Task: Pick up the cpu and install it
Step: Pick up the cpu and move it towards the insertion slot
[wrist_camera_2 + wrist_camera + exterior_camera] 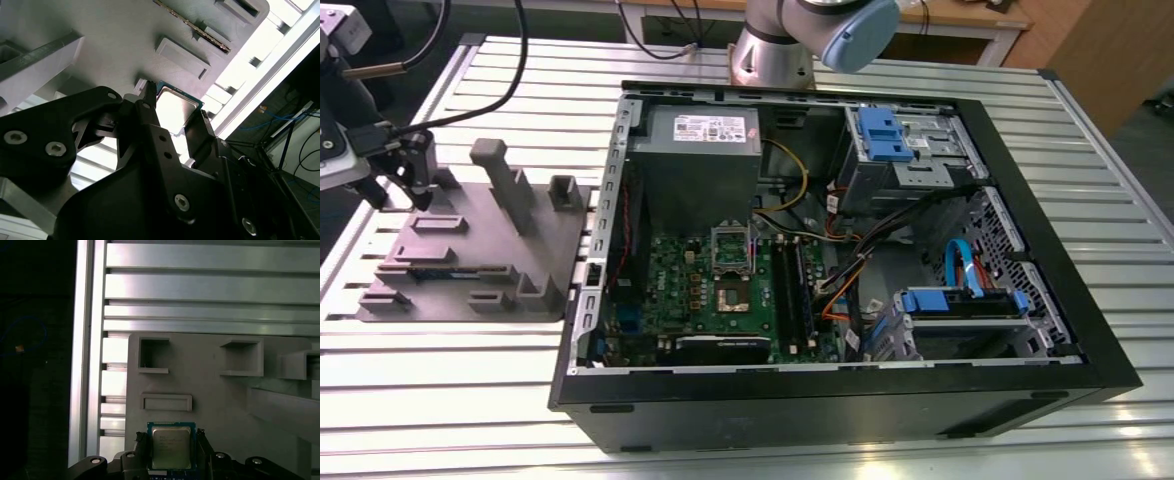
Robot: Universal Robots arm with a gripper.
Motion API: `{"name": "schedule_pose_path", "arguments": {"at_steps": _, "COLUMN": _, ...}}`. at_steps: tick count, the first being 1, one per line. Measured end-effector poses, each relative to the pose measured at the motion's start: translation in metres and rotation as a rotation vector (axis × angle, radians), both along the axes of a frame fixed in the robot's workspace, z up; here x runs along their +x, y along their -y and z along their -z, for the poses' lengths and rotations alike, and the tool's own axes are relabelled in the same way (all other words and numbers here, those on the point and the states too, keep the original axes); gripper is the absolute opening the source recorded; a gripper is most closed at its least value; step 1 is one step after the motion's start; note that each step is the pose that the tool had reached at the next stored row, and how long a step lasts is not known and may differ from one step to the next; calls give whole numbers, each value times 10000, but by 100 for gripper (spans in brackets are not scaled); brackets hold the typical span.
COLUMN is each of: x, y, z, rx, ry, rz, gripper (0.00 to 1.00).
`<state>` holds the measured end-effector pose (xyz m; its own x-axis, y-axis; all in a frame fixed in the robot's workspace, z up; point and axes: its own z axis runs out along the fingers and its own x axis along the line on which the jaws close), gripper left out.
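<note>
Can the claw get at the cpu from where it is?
Yes: the claw already holds the cpu between its fingers, raised off the grey fixture.

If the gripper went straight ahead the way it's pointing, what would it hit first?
Most likely the grey fixture or the table at its edge; the cpu is held between the fingers, not ahead of them.
</note>
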<state>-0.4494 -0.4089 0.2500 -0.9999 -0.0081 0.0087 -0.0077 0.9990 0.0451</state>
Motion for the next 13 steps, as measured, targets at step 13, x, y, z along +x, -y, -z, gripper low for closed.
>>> {"name": "schedule_pose_path", "arguments": {"at_steps": 13, "x": 0, "y": 0, "z": -28, "rx": -2, "ry": -3, "rz": 0, "gripper": 47}}
